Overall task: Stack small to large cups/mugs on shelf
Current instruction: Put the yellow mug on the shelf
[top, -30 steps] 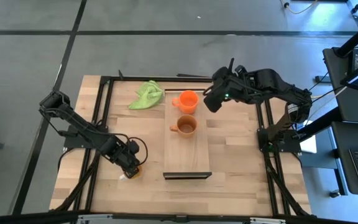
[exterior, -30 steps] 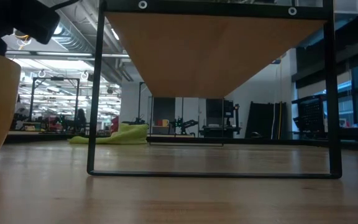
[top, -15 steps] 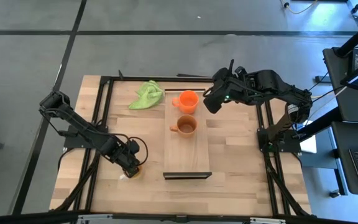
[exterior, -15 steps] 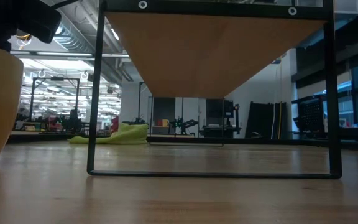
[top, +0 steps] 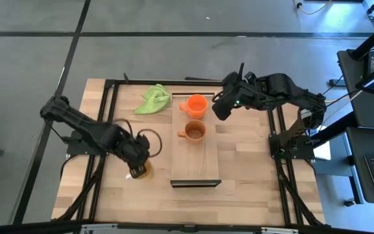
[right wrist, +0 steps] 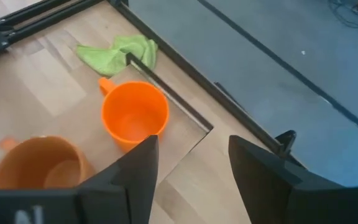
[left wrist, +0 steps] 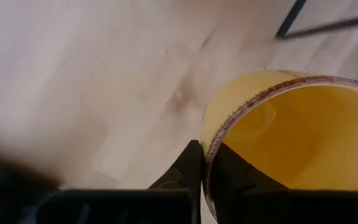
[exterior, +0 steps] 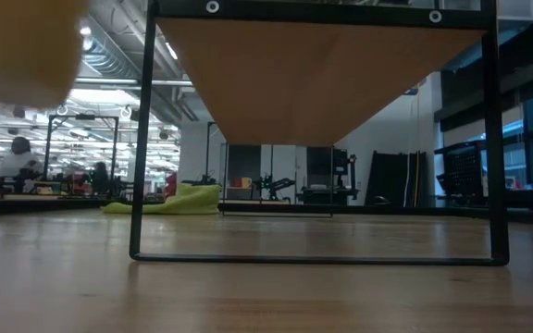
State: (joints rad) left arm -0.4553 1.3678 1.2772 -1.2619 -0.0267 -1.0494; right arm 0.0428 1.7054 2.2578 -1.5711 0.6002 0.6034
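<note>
My left gripper (top: pixel 137 166) is shut on the yellow-orange mug (top: pixel 143 171) left of the shelf's near end. The mug shows raised above the tabletop in the low view (exterior: pixel 21 46) and in the left wrist view (left wrist: pixel 291 137). The red-orange mug (top: pixel 196 105) and the brownish-orange mug (top: pixel 193 131) stand upright on the far half of the light-wood shelf (top: pixel 195 162). My right gripper (top: pixel 218 108) is open and empty, just right of the red-orange mug (right wrist: pixel 134 115). The brownish mug also shows in the right wrist view (right wrist: pixel 39 165). My left gripper pinches the mug's wall at its rim (left wrist: pixel 206 149), one finger (left wrist: pixel 188 168) outside and one finger (left wrist: pixel 235 177) inside the cup. The fingers come from above, pointing down. The mug hangs below them, mouth up, lifted clear of the table.
A lime-green cloth (top: pixel 152 99) lies at the far left of the shelf and shows in the right wrist view (right wrist: pixel 117 53). Dark frame rails (top: pixel 102 130) run along the table's sides. The shelf's near half is bare wood, ending in a dark rail (top: pixel 195 184).
My left gripper has risen with the yellow-orange mug and gone a little toward the far edge. The mug, which stood on the table a second ago, now hangs clear of it. My right arm has kept still.
</note>
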